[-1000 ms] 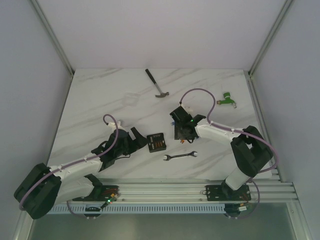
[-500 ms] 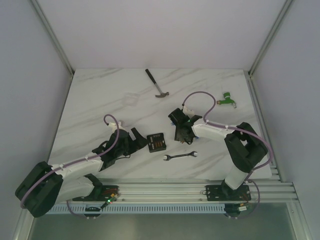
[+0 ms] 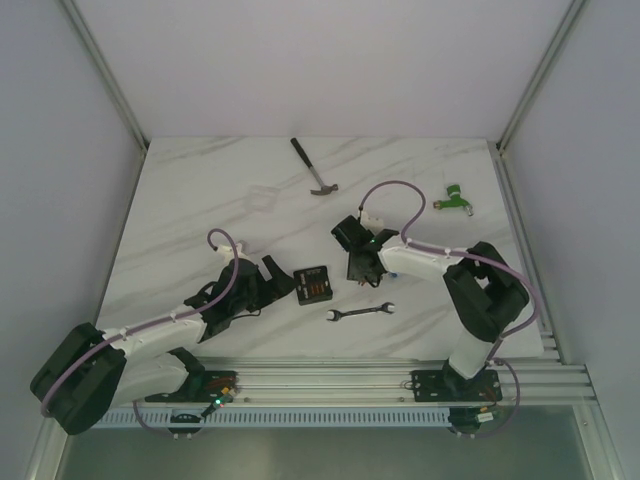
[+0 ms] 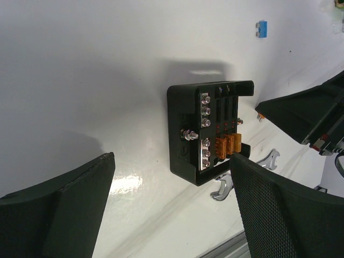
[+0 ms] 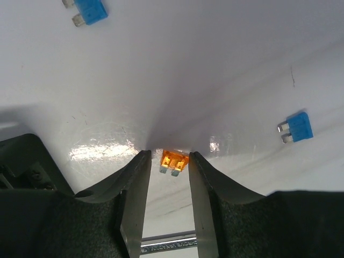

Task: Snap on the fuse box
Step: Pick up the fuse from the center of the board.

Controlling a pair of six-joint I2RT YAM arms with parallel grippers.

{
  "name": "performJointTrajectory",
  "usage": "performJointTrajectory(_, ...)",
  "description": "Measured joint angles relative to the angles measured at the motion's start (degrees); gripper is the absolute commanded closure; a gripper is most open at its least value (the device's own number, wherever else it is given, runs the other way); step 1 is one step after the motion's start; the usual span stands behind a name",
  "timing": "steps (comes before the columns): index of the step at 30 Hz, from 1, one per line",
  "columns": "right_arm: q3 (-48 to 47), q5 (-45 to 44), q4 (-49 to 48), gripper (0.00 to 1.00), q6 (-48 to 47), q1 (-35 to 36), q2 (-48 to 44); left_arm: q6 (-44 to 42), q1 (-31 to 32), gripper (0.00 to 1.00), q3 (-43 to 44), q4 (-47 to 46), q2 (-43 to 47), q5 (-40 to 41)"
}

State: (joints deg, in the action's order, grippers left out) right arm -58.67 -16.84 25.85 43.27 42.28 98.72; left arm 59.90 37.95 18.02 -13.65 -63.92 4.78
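Observation:
The fuse box [image 3: 312, 285] is a small square black box lying flat at the table's middle, with orange fuses and a row of screws showing in the left wrist view [image 4: 207, 134]. My left gripper [image 3: 272, 285] stands open just left of it, and its wide jaws [image 4: 172, 158] hold nothing. My right gripper [image 3: 361, 272] points down at the table to the right of the box. Its jaws [image 5: 169, 154] straddle a loose orange fuse [image 5: 174, 161]. The right finger touches that fuse and a small gap shows on the left.
A wrench [image 3: 360, 313] lies in front of the box. Two loose blue fuses [image 5: 90, 9] [image 5: 297, 127] lie near the right gripper. A hammer [image 3: 313, 167], a clear plastic piece [image 3: 262, 195] and a green tool [image 3: 455, 197] lie farther back.
My right gripper has shifted a little to the left and its jaws have narrowed round the orange fuse. The left arm and the fuse box have not moved.

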Motion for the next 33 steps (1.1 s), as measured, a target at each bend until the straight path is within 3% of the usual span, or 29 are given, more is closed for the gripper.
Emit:
performJointTrajectory(25, -1.92, 1.57, -0.04, 0.60, -7.15, 0.85, 1.68, 0.00, 0.00, 0.03, 0.00, 0.00, 0.00, -0.02)
performJointTrajectory(33, -2.69, 2.25, 0.17, 0.74, -8.98, 0.85, 2.27, -0.02, 0.00, 0.06, 0.00, 0.00, 0.00, -0.22)
